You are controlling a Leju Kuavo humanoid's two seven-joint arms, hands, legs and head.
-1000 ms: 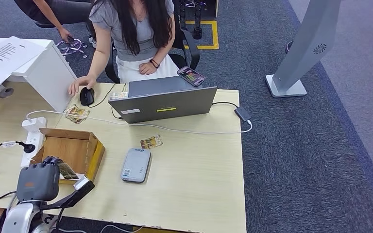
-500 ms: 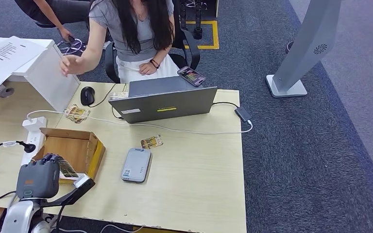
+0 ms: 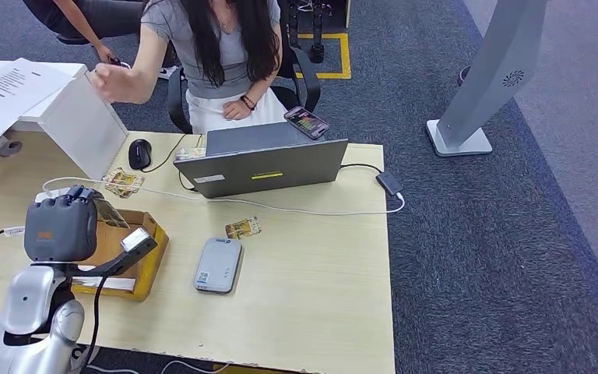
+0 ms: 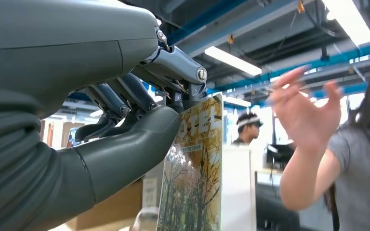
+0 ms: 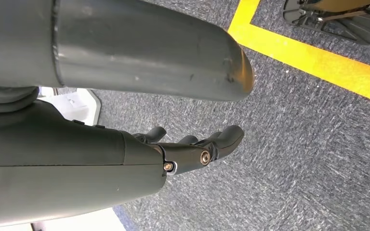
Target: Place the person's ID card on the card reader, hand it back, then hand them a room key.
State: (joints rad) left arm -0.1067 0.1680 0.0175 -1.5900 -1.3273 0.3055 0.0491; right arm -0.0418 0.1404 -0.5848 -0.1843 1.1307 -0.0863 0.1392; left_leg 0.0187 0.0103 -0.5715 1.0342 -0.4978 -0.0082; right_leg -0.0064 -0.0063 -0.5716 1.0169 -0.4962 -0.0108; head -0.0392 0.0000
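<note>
Room key card [image 4: 192, 178], printed with autumn trees and hotel lettering, sits pinched between the thumb and fingers of the left hand [image 3: 61, 224], raised above the open cardboard box [image 3: 144, 253] at the left end of the wooden desk [image 3: 311, 296]. In the head view the card's edge [image 3: 110, 212] pokes out beside the hand. The step in hand looks like the handover to the seated person [image 3: 218, 54], whose raised hand [image 3: 113, 80] waits beyond the white partition [image 3: 78, 125].

To do it well, the arm probably needs to carry the card forward and up toward that waiting hand, passing the partition's edge and staying above the white cable [image 3: 226, 201] and the laptop [image 3: 261, 165]. Keeping the free end of the card pointed at the person would give them plenty of bare card to take. The pinch should hold firm until their fingers close on it, since a card gripped by one edge could swing or slip.

The left arm stands bent at the elbow, forearm reaching forward and tilted slightly up, the back of the hand facing the head camera. In the left wrist view the card hangs roughly vertical from the grip. The right hand [image 5: 192, 149] hangs over grey carpet [image 5: 294, 125] with its fingers loosely curled and nothing in them. The grey card reader [image 3: 219, 265] lies bare mid-desk, and another card [image 3: 243, 227] rests just beyond it.
</note>
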